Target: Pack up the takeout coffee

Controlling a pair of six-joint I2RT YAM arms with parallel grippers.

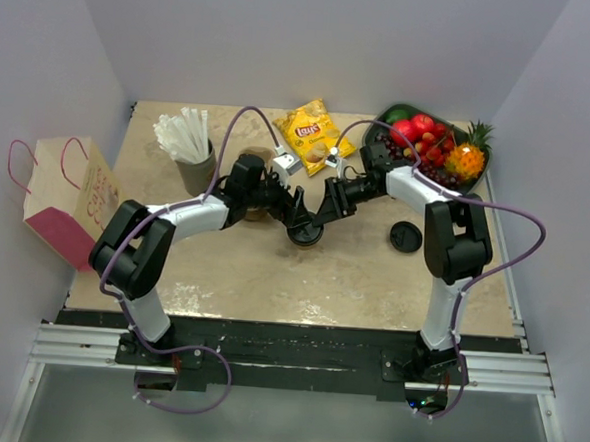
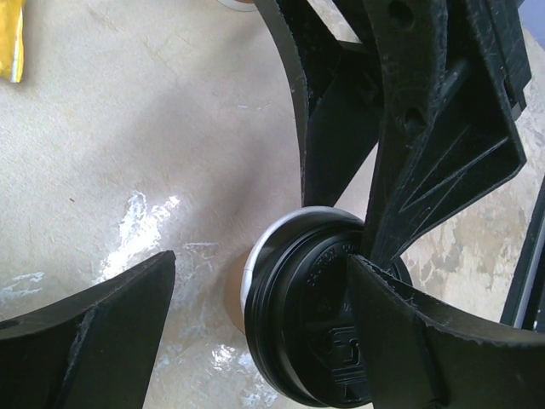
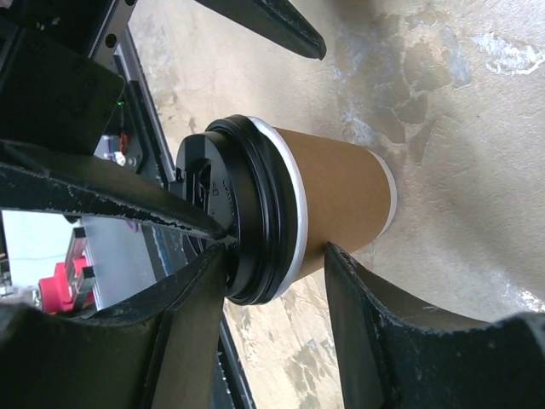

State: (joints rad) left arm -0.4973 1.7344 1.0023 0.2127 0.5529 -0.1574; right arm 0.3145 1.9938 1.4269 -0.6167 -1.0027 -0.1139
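The takeout coffee (image 1: 305, 234) stands upright mid-table, a tan paper cup (image 3: 341, 196) under a black lid (image 3: 230, 213). Both grippers meet over it. My left gripper (image 1: 293, 217) is open wide. In the left wrist view one of its fingers (image 2: 443, 341) lies across the lid (image 2: 306, 324). The other finger (image 2: 85, 341) is well off to the side over bare table. My right gripper (image 3: 277, 251) is open, its tips straddling the lid's rim: one by the lid top, one by the cup wall below the rim.
A loose black lid (image 1: 405, 236) lies right of the coffee. A paper bag with pink handles (image 1: 61, 197) stands at the left edge. At the back are a holder of white straws (image 1: 187, 146), a yellow chips bag (image 1: 315, 132) and a fruit tray (image 1: 478, 177).
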